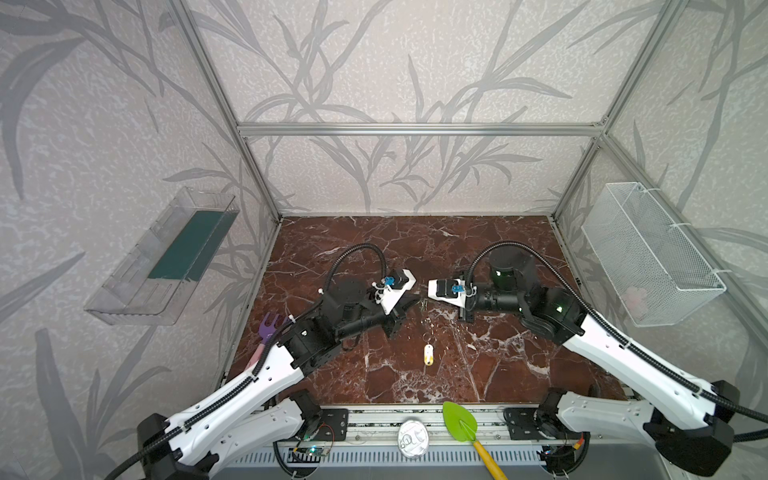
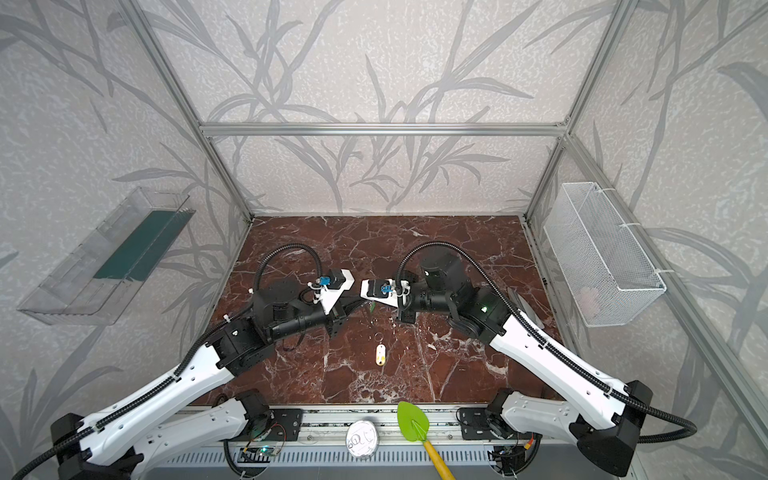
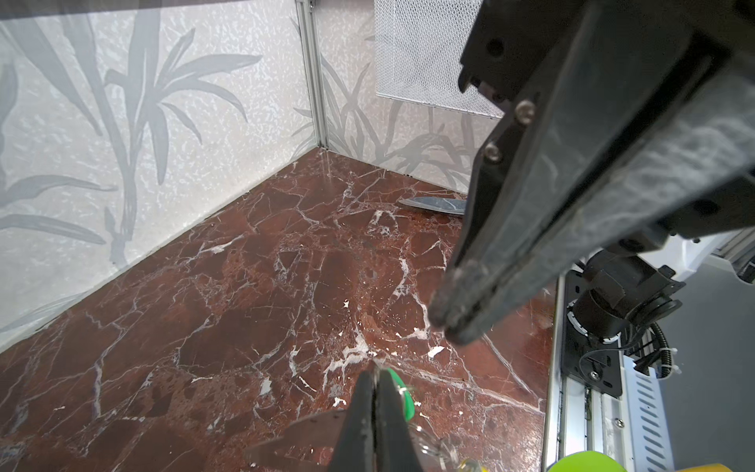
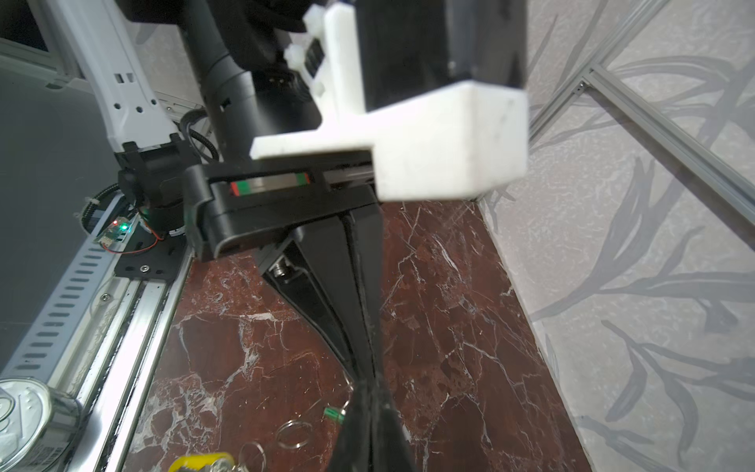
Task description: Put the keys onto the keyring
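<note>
Partly done: the key with the yellow tag is on the keyring already. The keyring, of thin wire rings, shows just above the yellow tag in the right wrist view and faintly in both top views. The silvery key with yellow oblong tag (image 1: 428, 354) hangs from the rings below the grippers, above the red-brown marble table (image 1: 374, 232). The left gripper is clenched, apparently pinching the silvery key with green plastic tag (image 3: 399, 394), tag right against its fingers. The right gripper (image 3: 452, 323) has its tips near the left's, fingers almost together; gripping or let go, cannot tell.
</note>
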Robot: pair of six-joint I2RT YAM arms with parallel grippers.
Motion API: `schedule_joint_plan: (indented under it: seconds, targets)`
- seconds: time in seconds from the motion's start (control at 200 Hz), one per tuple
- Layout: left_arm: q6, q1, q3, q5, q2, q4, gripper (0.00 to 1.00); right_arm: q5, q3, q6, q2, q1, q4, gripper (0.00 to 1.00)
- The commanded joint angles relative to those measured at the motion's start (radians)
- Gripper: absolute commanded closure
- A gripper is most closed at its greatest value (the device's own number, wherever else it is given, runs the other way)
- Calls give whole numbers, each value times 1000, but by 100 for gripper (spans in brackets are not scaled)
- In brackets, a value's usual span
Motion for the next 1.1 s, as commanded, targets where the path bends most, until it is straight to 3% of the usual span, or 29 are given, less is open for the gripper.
schedule_joint_plan:
  seconds: [0.0, 0.26, 0.415, 0.775, 0.95, 1.095]
  targets:
    - [17, 1, -29, -17, -28, 142, 100, 67, -59, 143, -41, 5, 115, 79]
    - [-27, 1, -71, -16, -41, 271, 100, 34, -180, 244, -84, 7, 201, 68]
    - [-47, 1, -69, -1, -33, 285, 100, 24, -184, 253, -72, 7, 205, 67]
    - [-64, 1, -65, 29, -24, 289, 100, 47, -167, 236, -52, 7, 211, 80]
    - [-78, 1, -70, 27, -17, 301, 100, 42, -162, 221, -43, 6, 204, 93]
    - [-99, 1, -89, 20, -21, 338, 100, 17, -164, 201, -43, 7, 196, 97]
